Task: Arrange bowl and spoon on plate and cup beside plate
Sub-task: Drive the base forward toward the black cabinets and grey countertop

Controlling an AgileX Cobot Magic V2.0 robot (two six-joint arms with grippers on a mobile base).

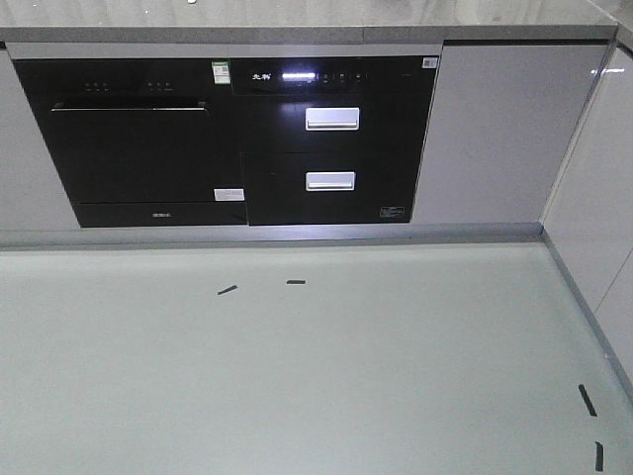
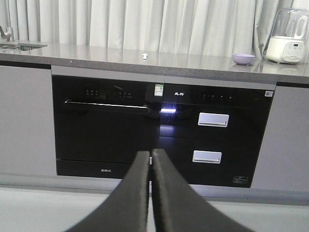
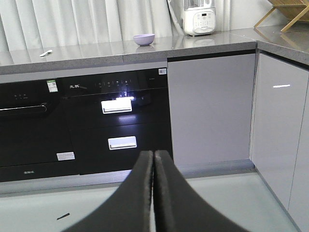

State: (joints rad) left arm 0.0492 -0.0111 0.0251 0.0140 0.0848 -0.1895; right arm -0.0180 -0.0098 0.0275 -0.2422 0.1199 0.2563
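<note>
Left pincer [image 2: 150, 155] and right pincer [image 3: 154, 155] both pressed shut, empty, bases cut off. Bowl [image 2: 243, 58] sits on the table [image 2: 96, 54]; spoon [image 2: 144, 56], a mere speck, lies well apart.

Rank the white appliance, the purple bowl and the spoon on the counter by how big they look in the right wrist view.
1. white appliance, largest even with its top cut off by the picture edge
2. bowl
3. spoon, a thin sliver, clearly smallest
</note>
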